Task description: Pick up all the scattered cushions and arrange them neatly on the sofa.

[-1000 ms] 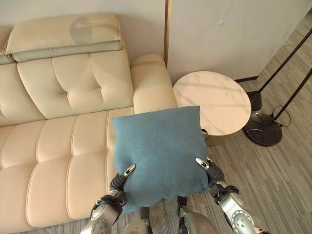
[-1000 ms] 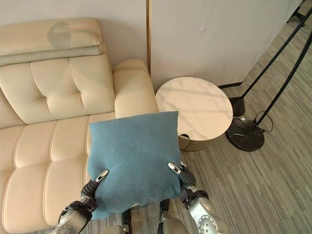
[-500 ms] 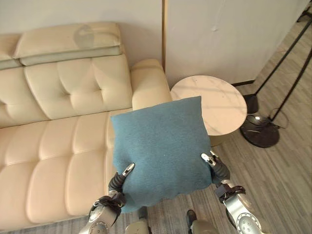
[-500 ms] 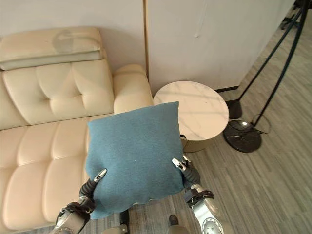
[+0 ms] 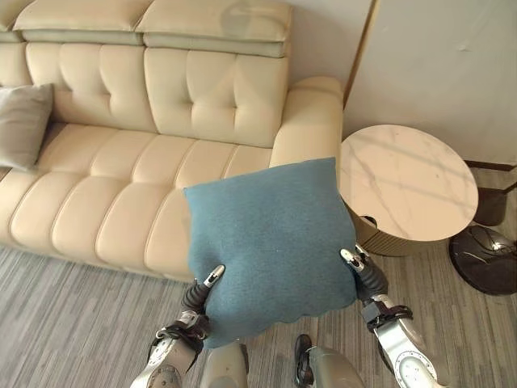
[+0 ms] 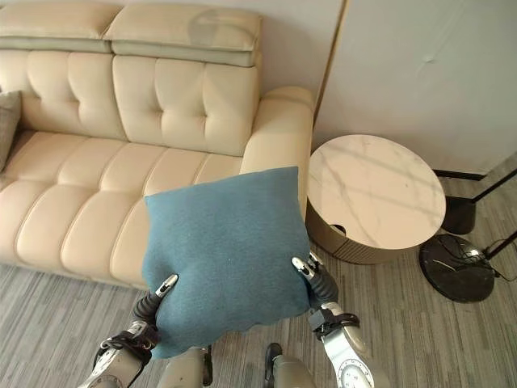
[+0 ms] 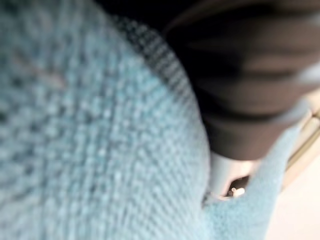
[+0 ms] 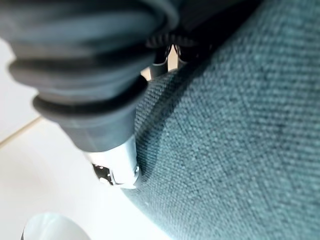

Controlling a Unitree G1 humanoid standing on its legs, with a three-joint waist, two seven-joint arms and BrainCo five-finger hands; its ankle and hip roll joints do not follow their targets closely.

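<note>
The blue cushion (image 5: 271, 242) is held up in the lower middle of the frame, in front of the sofa (image 5: 121, 194) and its right armrest. The left hand (image 5: 202, 291) pinches its lower left edge and the right hand (image 5: 359, 271) its lower right edge, thumbs curled over the front face. A grey cushion (image 5: 23, 121) already leans on the sofa at the upper left. A round table (image 5: 408, 182) stands just beside the armrest at the right. To do this step well, I would keep both grips even so the cushion stays flat, carry it over the seat clear of the table, and set it upright against the backrest before letting go.
</note>
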